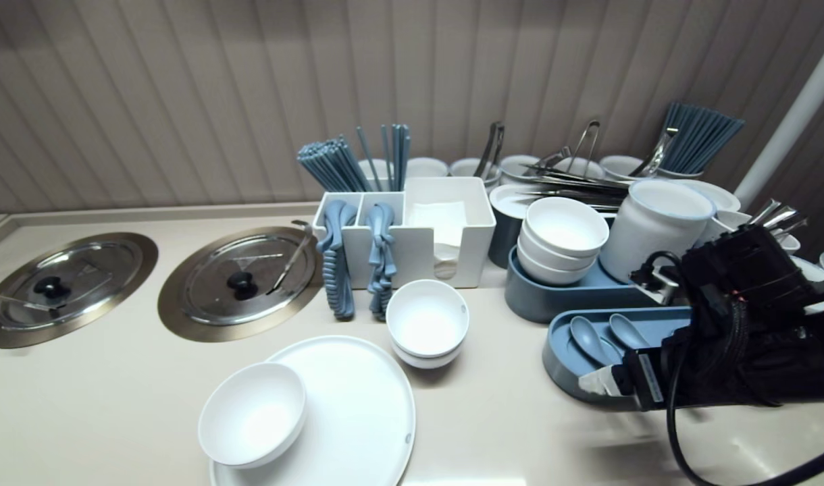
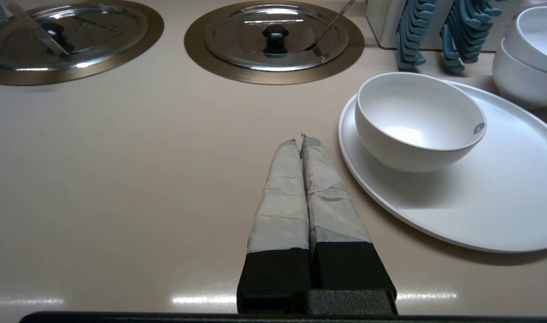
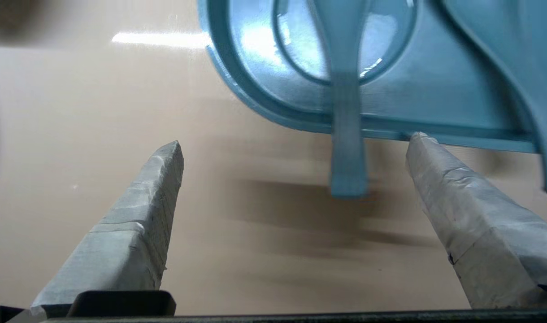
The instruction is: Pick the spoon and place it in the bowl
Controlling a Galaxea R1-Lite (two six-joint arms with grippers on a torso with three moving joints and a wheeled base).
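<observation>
Beige worktop (image 1: 115, 405), blue spoon tray (image 1: 555, 336) at the right claw (image 3: 297, 139) tips, white plate (image 1: 358, 418) and stacked bowls (image 1: 427, 320) well to its left

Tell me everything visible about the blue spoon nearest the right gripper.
The spoon is glossy slate-blue, plastic or glazed ceramic by its look, with an oval bowl and a flat, square-ended handle. It lies in the blue tray beside a second spoon, its handle resting on the rim and jutting out over the counter. The right gripper faces it, jaws wide open either side of the handle, not touching it.
</observation>
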